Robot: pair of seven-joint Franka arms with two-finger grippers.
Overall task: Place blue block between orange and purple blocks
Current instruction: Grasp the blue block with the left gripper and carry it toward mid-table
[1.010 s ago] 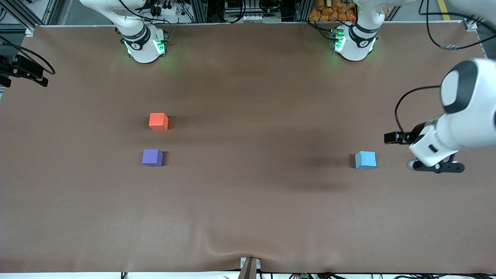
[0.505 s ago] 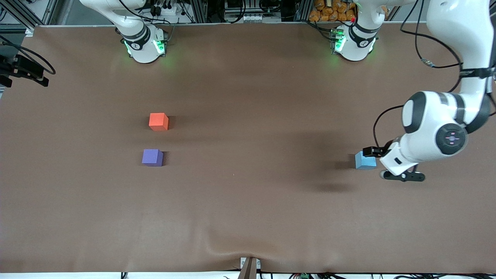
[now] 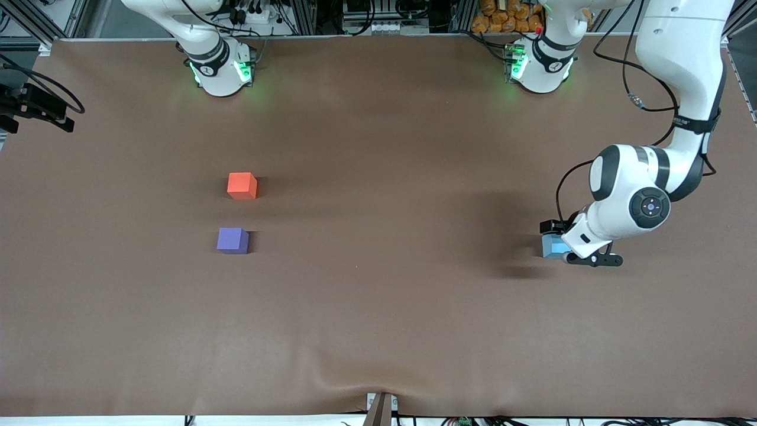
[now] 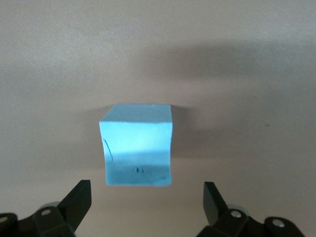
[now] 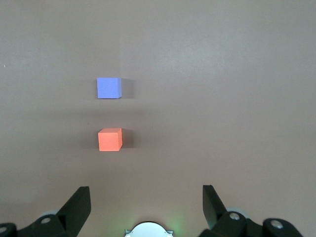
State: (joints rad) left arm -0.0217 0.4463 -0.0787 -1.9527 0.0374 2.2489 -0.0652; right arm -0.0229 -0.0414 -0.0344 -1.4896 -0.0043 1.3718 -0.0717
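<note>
The blue block (image 3: 552,245) lies toward the left arm's end of the table, partly hidden by the left hand. My left gripper (image 3: 571,255) hangs over it, open and empty. In the left wrist view the blue block (image 4: 138,148) sits just past the spread fingertips (image 4: 78,201) of the left gripper (image 4: 145,202). The orange block (image 3: 242,185) and the purple block (image 3: 232,241) lie toward the right arm's end, the orange one farther from the front camera, with a gap between them. My right gripper (image 5: 145,205) is open and empty, high above the orange block (image 5: 109,139) and the purple block (image 5: 108,88); it is at the left edge of the front view.
The brown table cover (image 3: 378,307) has a wrinkle near its front edge (image 3: 355,378). The right arm's base (image 3: 222,71) and the left arm's base (image 3: 541,68) stand along the table's back edge. My black right gripper juts in at the right arm's end.
The left arm has swung in from the table's end and come down over the blue block. The blocks have not moved.
</note>
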